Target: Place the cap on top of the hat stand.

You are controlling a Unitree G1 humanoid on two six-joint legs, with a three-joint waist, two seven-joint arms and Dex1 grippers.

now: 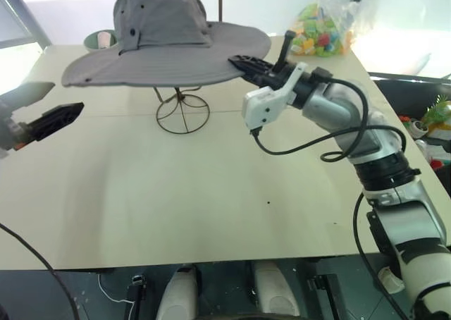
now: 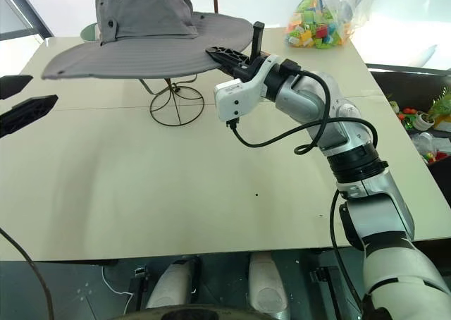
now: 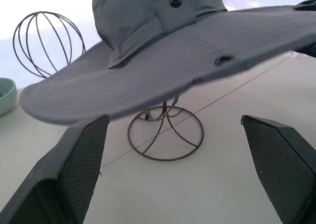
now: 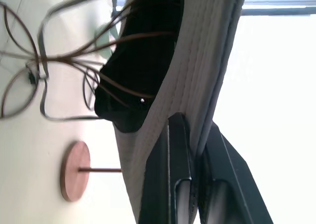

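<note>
Because your left gripper (image 1: 49, 112) stands nearest, off at the table's (image 1: 211, 214) left edge with its fingers spread wide and nothing between them, read it as waiting clear of the work; your right gripper (image 4: 197, 160) does the holding, its two black fingers pinched tight on the edge of the cap's (image 1: 165, 41) brim, which lets the soft brim stay level instead of drooping. The cap itself sits over the hat stand (image 1: 182, 113); the right wrist view looks up into the dark crown with the stand's wires running inside it, so the crown seems seated on the cage top, though I cannot tell how squarely; only the stem and ring base show below the brim. I judge the placing nearly done, with the release left to you. Further back, a second bare wire cage (image 3: 47, 44) stands beside the cap; a pale green bowl (image 1: 99, 39) holds a small pinkish thing I cannot name; a clear bag (image 1: 325, 29) on the far right holds bright coloured pieces.
</note>
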